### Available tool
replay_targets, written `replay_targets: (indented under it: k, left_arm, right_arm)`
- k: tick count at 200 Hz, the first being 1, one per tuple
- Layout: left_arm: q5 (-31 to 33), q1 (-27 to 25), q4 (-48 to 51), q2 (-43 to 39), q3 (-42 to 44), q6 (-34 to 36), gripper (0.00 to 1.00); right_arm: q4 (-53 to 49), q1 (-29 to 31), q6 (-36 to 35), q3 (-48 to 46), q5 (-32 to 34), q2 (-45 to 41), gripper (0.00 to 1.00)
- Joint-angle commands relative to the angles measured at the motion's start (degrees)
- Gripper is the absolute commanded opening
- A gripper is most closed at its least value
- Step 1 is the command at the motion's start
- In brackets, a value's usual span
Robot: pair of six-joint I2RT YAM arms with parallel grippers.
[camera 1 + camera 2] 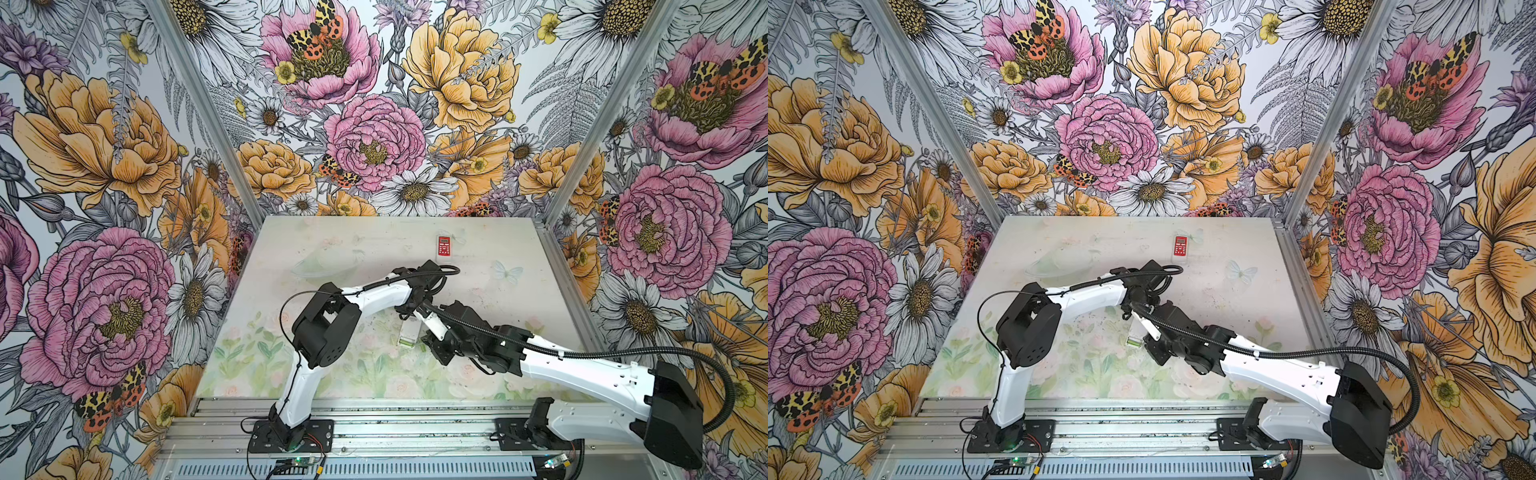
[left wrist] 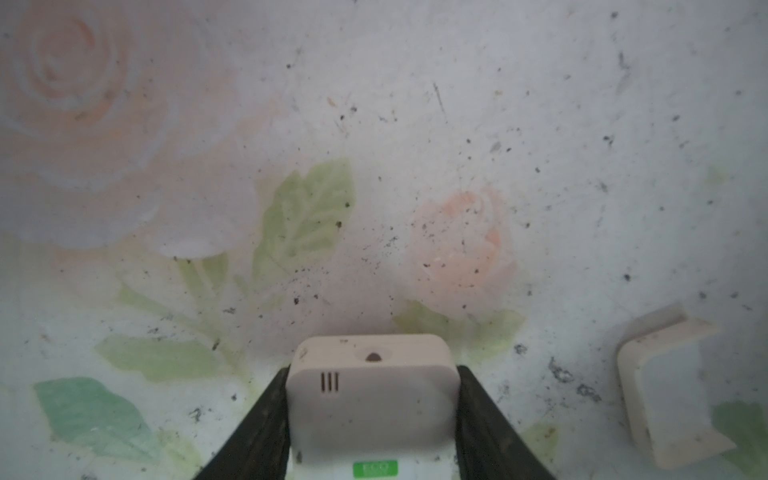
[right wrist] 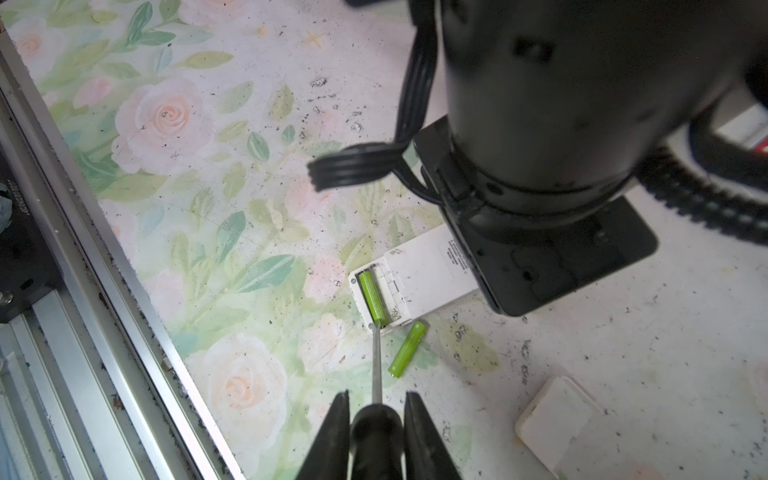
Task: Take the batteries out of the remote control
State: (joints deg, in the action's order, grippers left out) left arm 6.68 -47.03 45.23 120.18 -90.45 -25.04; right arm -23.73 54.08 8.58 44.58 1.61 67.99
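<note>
in a top view the left arm (image 1: 374, 291) and the right arm (image 1: 582, 370) cross over the remote control (image 1: 408, 332) — you see only its near end, and the green there is too small to count as one battery or two. in the right wrist view the left arm, out of focus, hides the remote control's far half; the picture's edge cuts off the screwdriver (image 3: 376, 436) handle and the right gripper (image 3: 377, 395). you cannot tell whether the tip touches the battery (image 3: 374, 301) in the bay. in the left wrist view the green label (image 2: 375, 468) is blurred — but reads "ECO".
</note>
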Motion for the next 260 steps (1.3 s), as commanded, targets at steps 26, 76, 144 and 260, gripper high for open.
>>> replay_targets:
  k: [26,76,144,260]
  left_arm:
    - [1.9,-0.3,0.1,0.3,-1.5,1.5,0.3]
    - [3.3,-0.6,1.3,0.7,-2.3,2.2,0.3]
    - [3.3,-1.2,1.3,0.8,-2.5,1.8,0.3]
    - [3.9,-1.1,1.2,0.9,-2.5,1.6,0.31]
  right_arm:
    - [-2.3,0.1,-1.7,2.5,-0.6,0.1,0.0]
    - [-3.3,-0.1,-2.3,3.2,-0.2,0.7,0.0]
    - [-2.2,-0.1,-2.2,5.1,0.7,2.7,0.0]
    - [-2.5,-0.3,-2.3,5.7,-0.7,2.9,0.0]
